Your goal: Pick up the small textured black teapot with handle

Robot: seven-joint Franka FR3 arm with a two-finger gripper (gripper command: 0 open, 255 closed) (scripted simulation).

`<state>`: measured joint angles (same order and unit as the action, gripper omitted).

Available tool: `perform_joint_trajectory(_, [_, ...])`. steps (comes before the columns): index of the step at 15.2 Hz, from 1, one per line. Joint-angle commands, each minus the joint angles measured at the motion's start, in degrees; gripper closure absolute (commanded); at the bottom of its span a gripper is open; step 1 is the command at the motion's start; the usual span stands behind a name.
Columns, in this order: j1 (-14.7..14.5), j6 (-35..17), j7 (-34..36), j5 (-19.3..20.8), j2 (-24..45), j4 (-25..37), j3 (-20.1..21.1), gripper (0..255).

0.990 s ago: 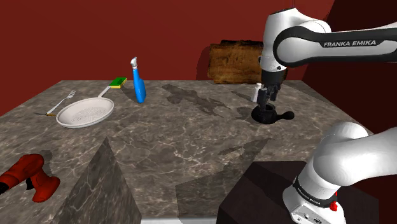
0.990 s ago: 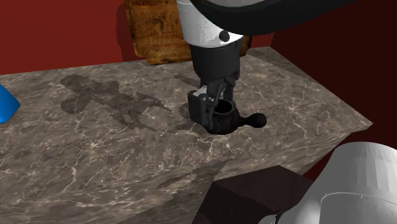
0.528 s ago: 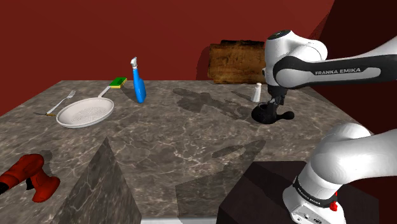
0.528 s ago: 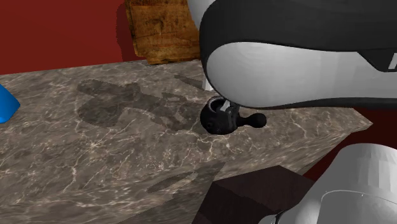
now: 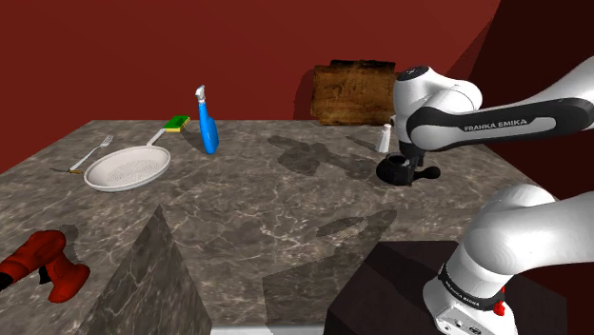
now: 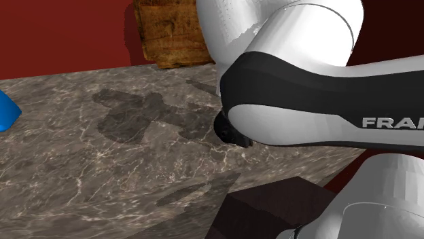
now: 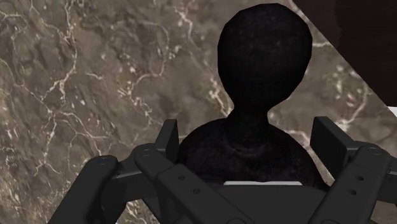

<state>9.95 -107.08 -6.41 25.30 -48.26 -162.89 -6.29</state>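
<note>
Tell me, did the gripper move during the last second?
Yes, downward. In the shoulder view the gripper covered the white shaker before; now it sits lower, at the black teapot, and the shaker shows.

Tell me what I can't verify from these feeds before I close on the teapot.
- Wrist view: the end effector's own linkage covers the lower body of the black teapot. Whether its open fingers touch the teapot is unclear.
- Second exterior view: the arm's forearm covers nearly all of the teapot.
- Shoulder view: the arm's wrist hides the teapot's top, so the height above the rim is unreadable.
</note>
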Motion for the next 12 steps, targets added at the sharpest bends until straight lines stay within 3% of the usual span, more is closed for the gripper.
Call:
perform_joint_trajectory(1, [0.1,-0.7,0.2,0.2,0.2,-0.4,-0.1,0])
perform_joint_trajectory(2, [0.1,-0.6,0.1,0.2,0.1,-0.4,-0.1,255])
perform_joint_trajectory(12, [0.0,0.2,-0.1,0.0,-0.1,0.2,0.0,255])
